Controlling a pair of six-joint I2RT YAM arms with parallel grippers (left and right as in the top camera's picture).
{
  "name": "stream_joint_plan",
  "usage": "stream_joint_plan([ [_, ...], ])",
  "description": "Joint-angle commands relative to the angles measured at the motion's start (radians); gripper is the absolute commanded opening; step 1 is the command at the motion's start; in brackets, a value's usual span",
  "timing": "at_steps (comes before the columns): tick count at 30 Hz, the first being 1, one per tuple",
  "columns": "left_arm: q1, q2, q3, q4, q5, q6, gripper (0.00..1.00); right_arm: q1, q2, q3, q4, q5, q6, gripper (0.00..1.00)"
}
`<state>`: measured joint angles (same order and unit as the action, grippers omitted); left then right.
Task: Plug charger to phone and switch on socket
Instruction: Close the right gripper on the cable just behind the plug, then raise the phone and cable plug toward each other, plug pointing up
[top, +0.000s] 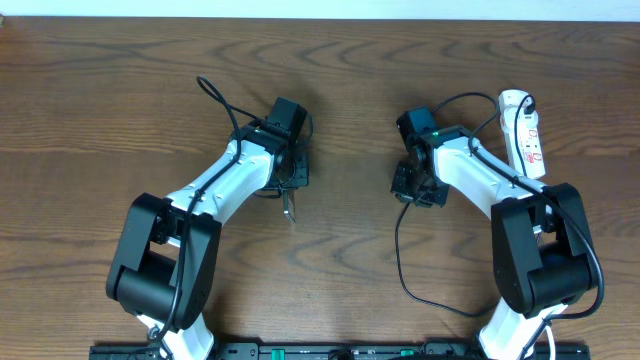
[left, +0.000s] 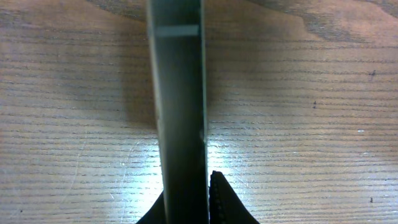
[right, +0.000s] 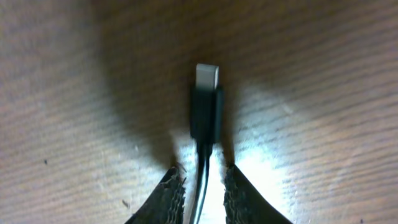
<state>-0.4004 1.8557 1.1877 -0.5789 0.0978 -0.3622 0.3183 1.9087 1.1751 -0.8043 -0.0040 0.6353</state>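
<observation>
My left gripper (top: 290, 182) is shut on the phone (left: 180, 112), which stands on its edge above the wood. In the left wrist view it is a dark grey slab running up from between my fingers (left: 227, 205). From overhead only a thin sliver of the phone (top: 290, 208) shows. The charger's connector (right: 206, 106), black with a silver tip, lies on the table just ahead of my right gripper (right: 205, 193). Its thin cable runs back between the jaws, which stand narrowly apart with a gap beside it. The charger cable (top: 398, 250) loops toward the front. The white socket (top: 527, 140) lies at the far right.
A black plug (top: 527, 103) sits at the socket's far end. Both arm bases stand at the front edge, the left base (top: 160, 265) and the right base (top: 540, 250). Bare wood lies between the two grippers.
</observation>
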Motion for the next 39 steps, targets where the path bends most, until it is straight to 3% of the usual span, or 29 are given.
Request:
stream_joint_plan([
  [1, 0.002, 0.008, 0.011, 0.0, -0.017, 0.002, 0.12, 0.003, 0.02, -0.013, 0.021, 0.046, 0.027, 0.17],
  [10, 0.002, 0.008, 0.011, 0.004, -0.016, 0.002, 0.11, 0.004, 0.02, -0.013, 0.023, 0.047, 0.04, 0.1],
  [17, 0.002, 0.007, 0.011, 0.007, -0.006, 0.002, 0.12, 0.003, 0.02, -0.013, 0.026, 0.05, 0.039, 0.14],
  [20, 0.002, 0.007, 0.011, 0.007, -0.001, 0.002, 0.12, -0.004, 0.02, -0.013, 0.031, 0.062, 0.037, 0.01],
  [26, 0.002, 0.007, 0.011, 0.011, -0.001, 0.002, 0.08, -0.014, 0.02, -0.013, 0.038, 0.066, 0.036, 0.01],
  [32, 0.028, -0.059, 0.015, 0.02, 0.079, 0.003, 0.07, -0.046, -0.039, 0.02, 0.037, -0.049, -0.198, 0.01],
  [39, 0.145, -0.266, 0.015, 0.106, 0.49, 0.002, 0.07, -0.143, -0.3, 0.022, 0.053, -0.475, -0.532, 0.01],
])
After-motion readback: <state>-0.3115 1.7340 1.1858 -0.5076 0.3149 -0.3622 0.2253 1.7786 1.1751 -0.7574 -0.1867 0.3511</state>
